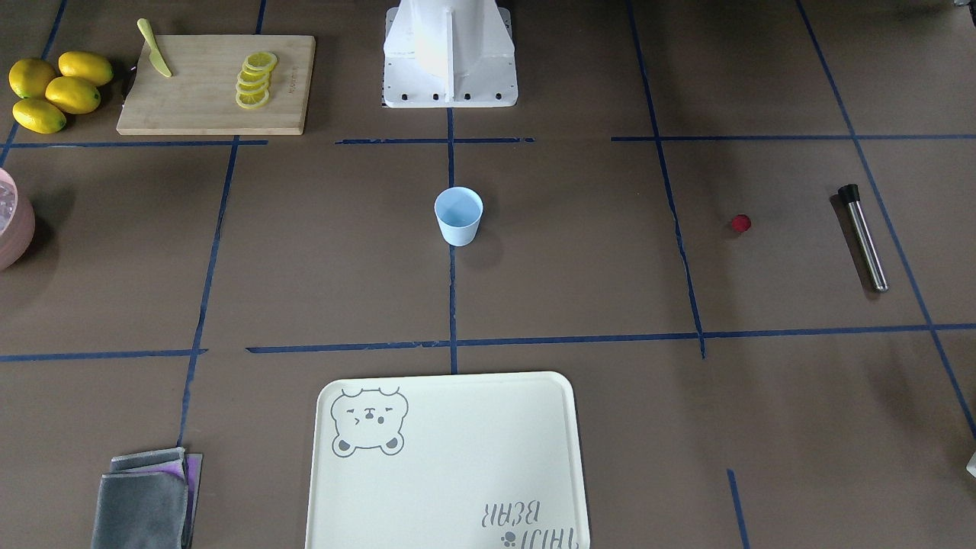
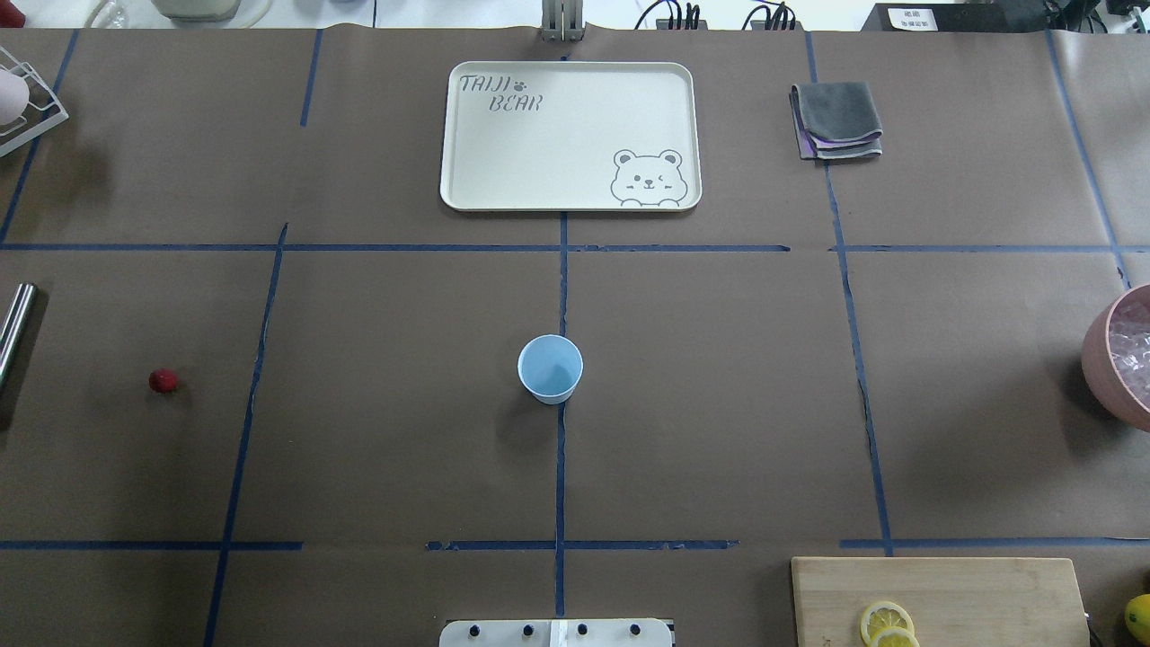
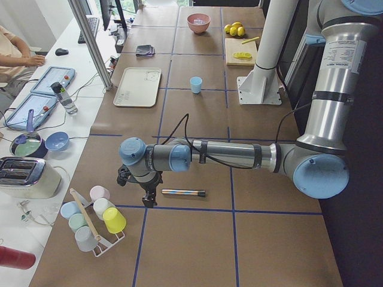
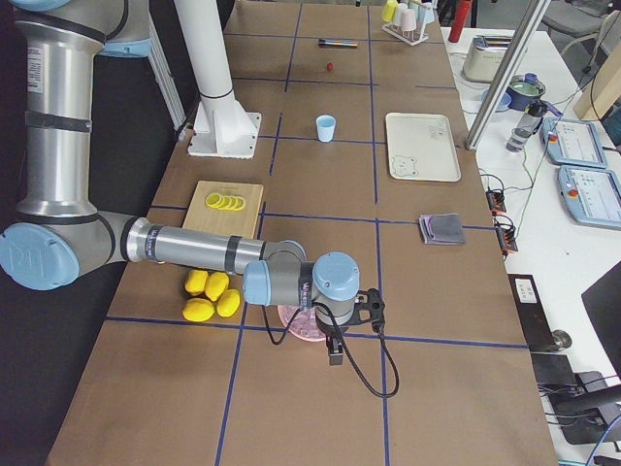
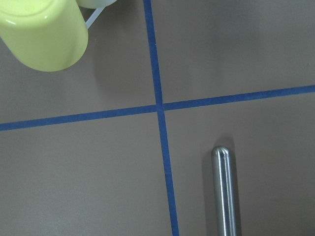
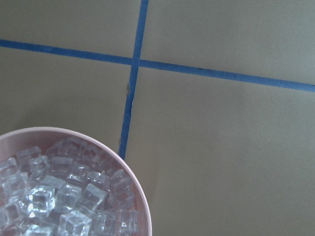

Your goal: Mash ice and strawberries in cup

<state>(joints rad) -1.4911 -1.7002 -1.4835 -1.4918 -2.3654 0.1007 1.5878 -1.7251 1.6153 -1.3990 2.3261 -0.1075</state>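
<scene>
The pale-blue cup (image 1: 458,216) (image 2: 550,368) stands upright mid-table and looks empty. A small dark-red strawberry (image 1: 740,223) (image 2: 163,380) lies alone on the table on my left side. Clear ice (image 6: 54,196) (image 2: 1134,346) fills a pink bowl (image 6: 101,144) (image 2: 1098,359) at my right edge. In the exterior left view my left gripper (image 3: 146,196) hangs beside a steel muddler (image 3: 184,193) (image 5: 224,191). My right gripper (image 4: 336,348) hovers at the pink bowl's edge in the exterior right view. Both grippers are open.
A cream bear tray (image 2: 503,135) and a folded grey cloth (image 2: 837,119) lie at the far side. A cutting board (image 1: 216,84) holds lemon slices and a yellow knife, with whole lemons (image 1: 57,90) beside it. A cup rack (image 3: 96,218) stands by the left gripper.
</scene>
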